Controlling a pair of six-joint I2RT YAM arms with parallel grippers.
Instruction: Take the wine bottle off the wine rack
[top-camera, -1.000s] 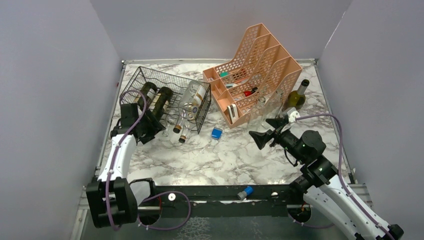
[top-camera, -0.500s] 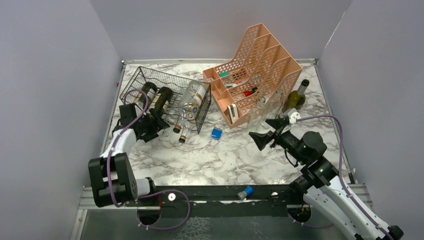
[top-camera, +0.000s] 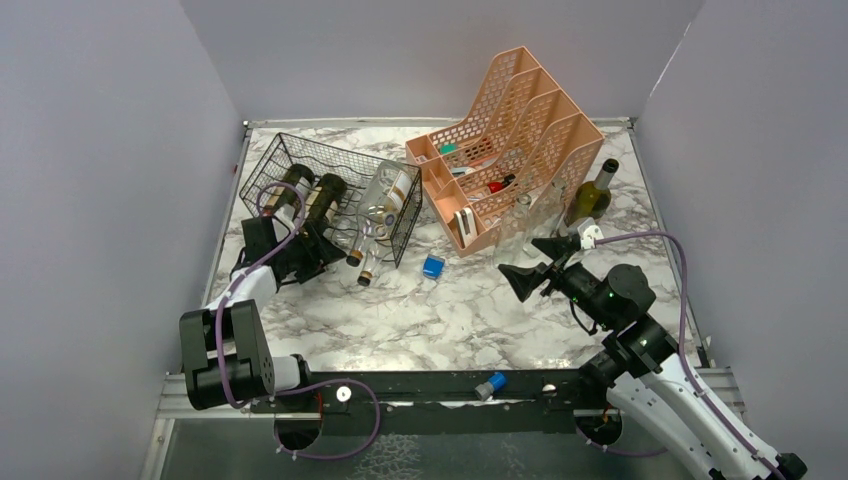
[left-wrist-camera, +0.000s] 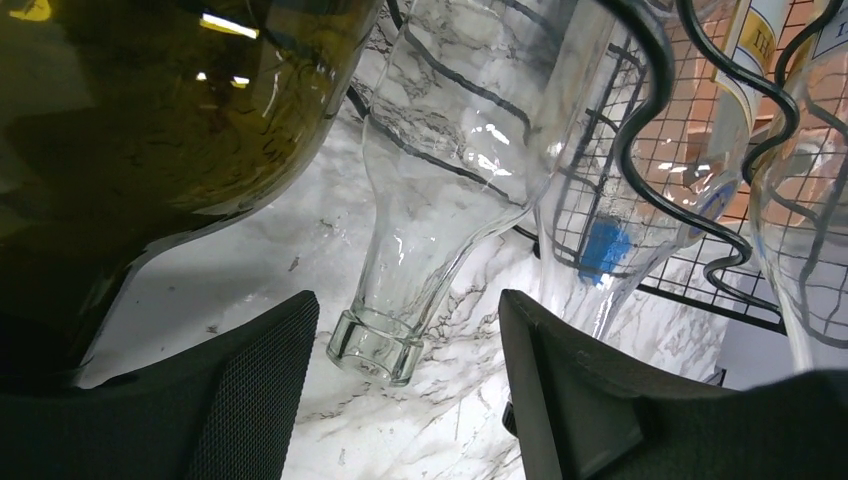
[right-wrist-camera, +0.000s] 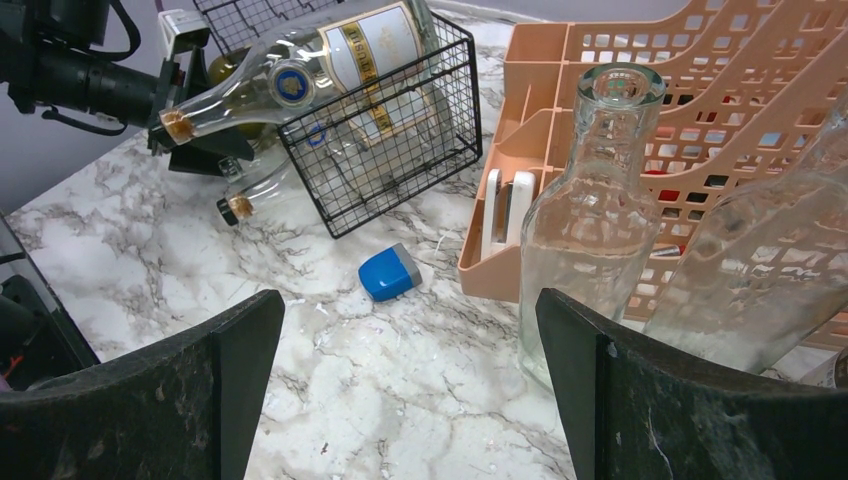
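The black wire-mesh wine rack (top-camera: 330, 190) stands at the far left of the marble-patterned worktop (top-camera: 450, 310). Several bottles lie in it, with their necks pointing out of its near side.

Left arm: the forearm reaches from the near-left base toward the far side, low over the worktop. The left pincer (left-wrist-camera: 405, 335) sits at the rack's near-left side. Its fingers (left-wrist-camera: 250, 390) are spread to either side of the neck of a clear glass wine bottle (left-wrist-camera: 450, 150), with a gap on each side, so nothing is gripped. This bottle lies in the rack just right of a dark olive glass bottle (left-wrist-camera: 150, 120).

Right arm: it is raised over the right half of the worktop. The right pincer (right-wrist-camera: 410, 330) is spread wide and empty, facing an upright clear glass bottle (right-wrist-camera: 600, 200) just beside the peach perforated plastic file organizer (top-camera: 510, 140).
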